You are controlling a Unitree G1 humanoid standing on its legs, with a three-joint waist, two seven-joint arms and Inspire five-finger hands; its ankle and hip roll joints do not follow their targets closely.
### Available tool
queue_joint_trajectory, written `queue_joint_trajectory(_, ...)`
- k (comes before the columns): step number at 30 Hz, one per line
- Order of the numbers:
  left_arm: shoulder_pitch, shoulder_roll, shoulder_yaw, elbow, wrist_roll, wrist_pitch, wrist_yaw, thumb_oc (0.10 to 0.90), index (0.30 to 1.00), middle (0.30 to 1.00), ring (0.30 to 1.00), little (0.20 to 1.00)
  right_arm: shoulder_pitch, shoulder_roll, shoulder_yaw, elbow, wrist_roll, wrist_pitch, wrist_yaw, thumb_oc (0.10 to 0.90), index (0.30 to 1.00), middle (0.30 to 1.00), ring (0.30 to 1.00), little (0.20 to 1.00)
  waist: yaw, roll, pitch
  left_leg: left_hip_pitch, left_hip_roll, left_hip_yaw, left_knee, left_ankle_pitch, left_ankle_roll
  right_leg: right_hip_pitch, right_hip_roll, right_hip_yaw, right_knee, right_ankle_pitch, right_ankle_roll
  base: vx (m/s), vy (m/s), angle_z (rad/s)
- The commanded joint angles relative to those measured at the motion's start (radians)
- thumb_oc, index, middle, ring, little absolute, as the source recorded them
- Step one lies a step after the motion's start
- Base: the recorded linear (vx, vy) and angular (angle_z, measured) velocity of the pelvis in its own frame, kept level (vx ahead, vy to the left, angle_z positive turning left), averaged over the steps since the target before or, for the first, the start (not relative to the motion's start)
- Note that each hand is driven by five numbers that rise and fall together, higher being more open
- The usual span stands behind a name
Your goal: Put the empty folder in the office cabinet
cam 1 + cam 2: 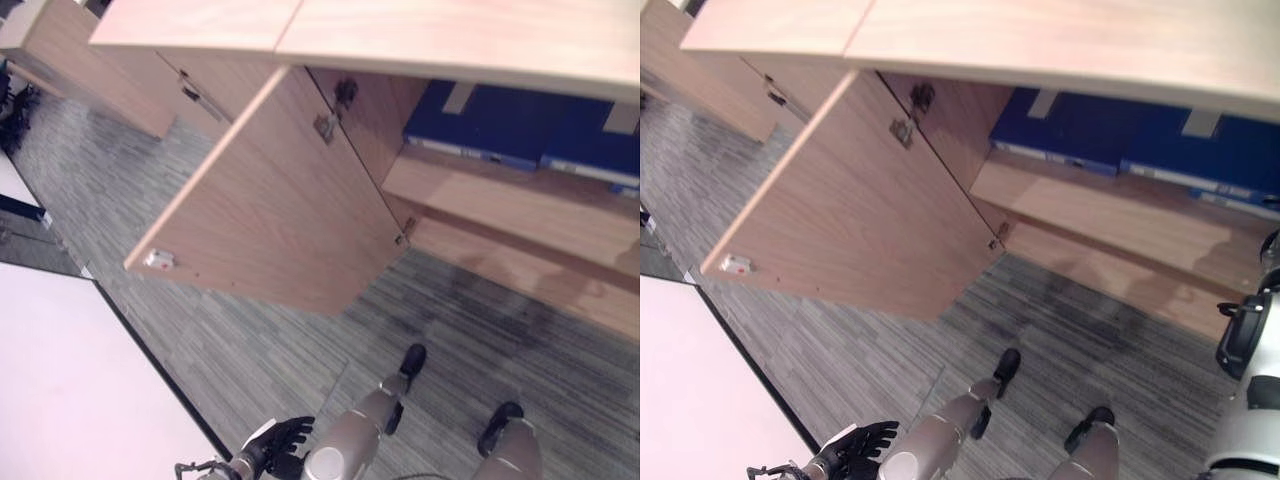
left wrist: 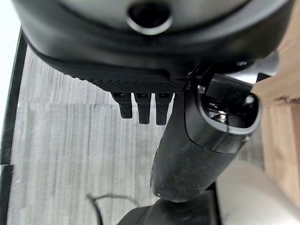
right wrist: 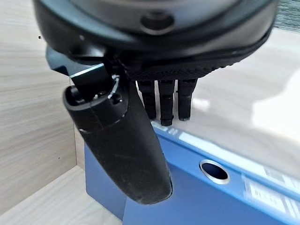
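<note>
Inside the wooden office cabinet [image 1: 520, 200], whose door [image 1: 270, 200] stood wide open, blue folders [image 1: 480, 125] lay on the upper shelf [image 1: 1090, 205]. Seen from the right wrist, the right robot hand [image 3: 140, 140] hung just above one blue folder [image 3: 197, 187] on that shelf, with its fingers [image 3: 166, 101] straight and its thumb extended, holding nothing. Low near the grey carpet floor [image 1: 300, 350], beside a white surface [image 1: 70, 380], the left robot hand [image 1: 280, 440] hung relaxed and empty.
</note>
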State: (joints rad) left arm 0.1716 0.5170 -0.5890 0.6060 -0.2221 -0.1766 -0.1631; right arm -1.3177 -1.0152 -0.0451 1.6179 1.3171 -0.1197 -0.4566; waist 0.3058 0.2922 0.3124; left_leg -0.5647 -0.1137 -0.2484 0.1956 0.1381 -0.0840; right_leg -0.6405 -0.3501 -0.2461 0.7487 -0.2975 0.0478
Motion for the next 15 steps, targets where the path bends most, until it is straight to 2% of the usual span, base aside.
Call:
queue_joint_trajectory(1,0.041,0.035,-0.023,0.016,0.027,-0.012,-0.006,0.8,0.9,0.9,0.9,0.9,-0.053,-0.15,0.115,-0.142,-0.077,-0.04,0.074,0.8,0.9,0.9,0.9,0.9,0.013,0.015,0.007,0.034,0.049,0.022,0.154,-0.279,0.006,0.079,0.033,0.04,-0.107,-0.019,0.052,-0.03,0.003,-0.04)
queue_joint_trajectory(3,0.033,0.045,-0.021,0.012,0.018,-0.015,-0.002,0.8,0.9,0.9,0.9,0.9,-0.109,-0.171,0.161,-0.149,-0.064,-0.047,0.081,0.8,0.9,0.9,0.9,0.9,0.008,0.012,0.012,-0.025,0.046,0.031,0.224,-0.31,0.015,0.015,0.027,0.066,-0.04,-0.038,0.049,-0.02,0.002,-0.17)
queue_joint_trajectory(7,0.028,0.046,-0.025,0.004,0.012,-0.015,-0.004,0.8,0.9,0.9,0.9,0.9,-0.147,-0.183,0.197,-0.149,-0.065,-0.049,0.087,0.8,0.9,0.9,0.9,0.9,0.004,0.007,0.012,-0.037,0.041,0.036,0.245,-0.324,0.017,-0.002,0.024,0.079,-0.013,-0.048,0.049,0.03,-0.006,-0.08)
queue_joint_trajectory(11,0.015,0.034,-0.027,0.005,0.007,-0.009,-0.007,0.8,0.9,0.9,0.9,0.9,-0.14,-0.169,0.199,-0.15,-0.065,-0.054,0.085,0.8,0.9,0.9,0.9,0.9,-0.003,0.0,0.011,0.0,0.041,0.031,0.221,-0.326,0.018,0.033,0.027,0.078,-0.025,-0.051,0.047,0.04,-0.007,0.0)
queue_joint_trajectory(15,-0.018,-0.004,-0.022,0.038,0.007,0.0,-0.007,0.8,0.9,0.9,0.9,0.9,-0.03,-0.078,0.094,-0.202,0.008,-0.106,0.096,0.8,0.9,0.9,0.9,0.9,-0.015,-0.014,0.007,0.097,0.047,0.019,0.157,-0.319,0.016,0.136,0.049,0.054,-0.093,-0.035,0.049,0.04,-0.029,-0.06)
